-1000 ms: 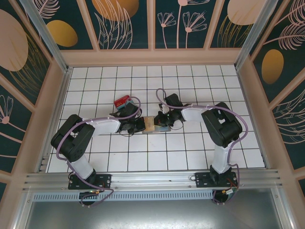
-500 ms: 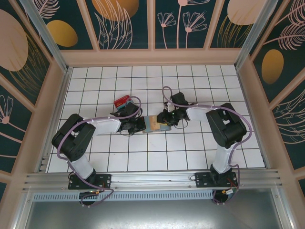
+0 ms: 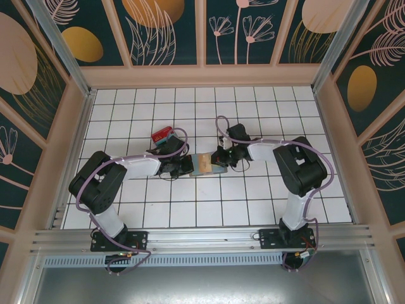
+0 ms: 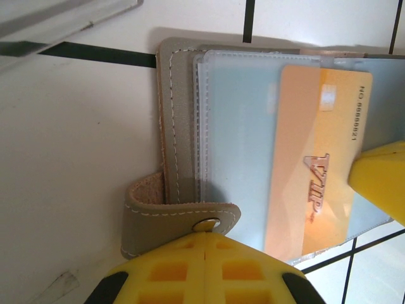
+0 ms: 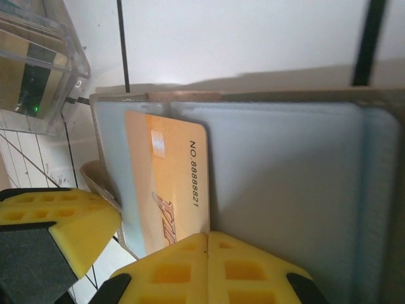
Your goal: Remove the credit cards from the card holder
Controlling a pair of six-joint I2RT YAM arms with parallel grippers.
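The card holder (image 3: 212, 167) lies open on the tiles between my two grippers, its clear sleeves (image 4: 234, 145) facing up. One yellow-orange credit card (image 4: 319, 158) marked VIP sticks partway out of a sleeve. My left gripper (image 4: 207, 235) is shut, its tips against the snap of the grey side tab (image 4: 164, 218). My right gripper (image 5: 207, 235) is shut too, its tips touching the right edge of that card (image 5: 168, 183). A red and teal box lies just beyond the left gripper (image 3: 189, 166).
The right gripper (image 3: 221, 159) and its cable loop hang over the holder's right side. Wooden walls close in the white tiled floor on three sides. Open tiles stretch in front of and behind the holder.
My right gripper has drawn back a little to the right and far side, off the holder's middle, so more of the card and holder show. The left arm has stayed put.
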